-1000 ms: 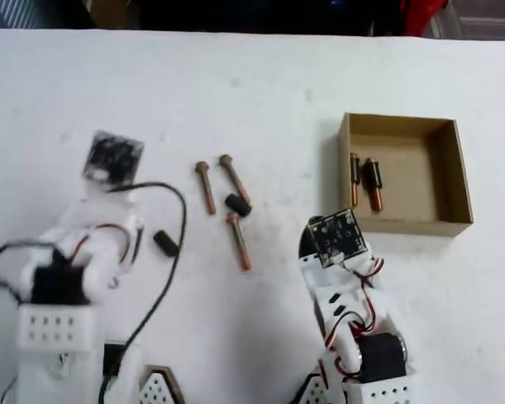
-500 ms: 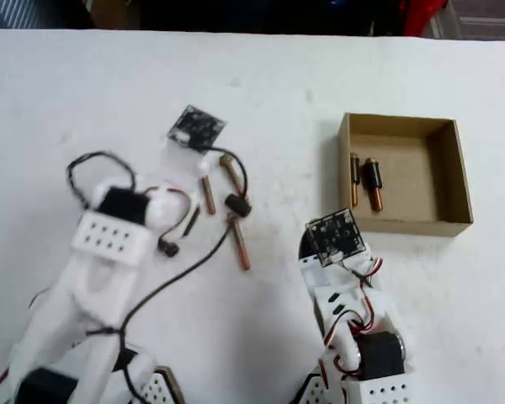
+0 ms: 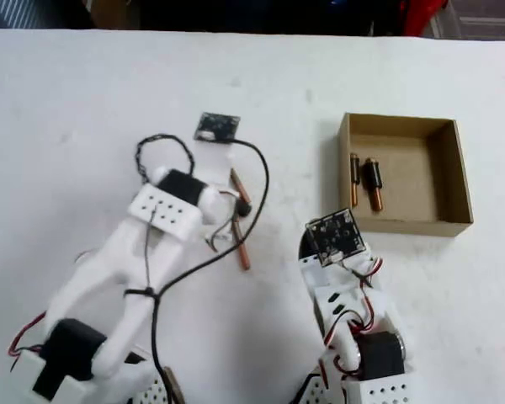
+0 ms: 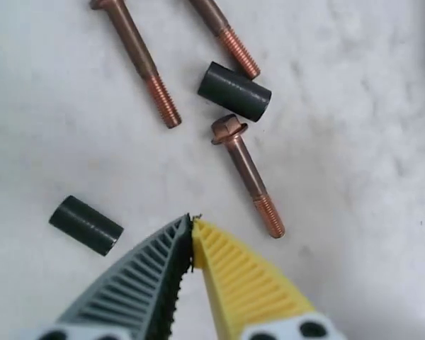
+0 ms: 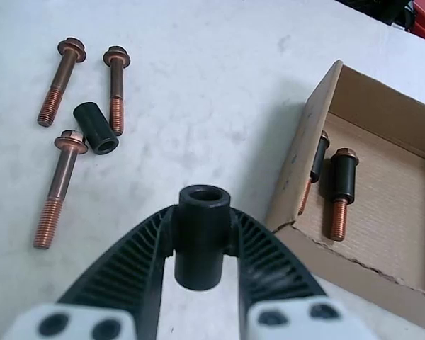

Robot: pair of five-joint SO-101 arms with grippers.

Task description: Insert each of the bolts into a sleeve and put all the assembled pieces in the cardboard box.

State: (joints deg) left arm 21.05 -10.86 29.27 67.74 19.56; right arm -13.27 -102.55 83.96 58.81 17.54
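Right hand (image 5: 202,221) clenched on black sleeve (image 5: 200,248), near box. Left hand (image 4: 191,225) pinched shut, nothing in it, low over table (image 4: 368,142). Second sleeve (image 4: 85,224) lay just beside it. Past that, nearest bolt (image 4: 244,173), third sleeve (image 4: 234,91) by its head, then middle bolt (image 4: 138,60) and far bolt (image 4: 223,35), all loose. Farthest, cardboard box (image 3: 404,225) held first finished piece (image 3: 373,181) and second finished piece (image 3: 354,177). By look of it: two done, three pairs left to join and put in box.
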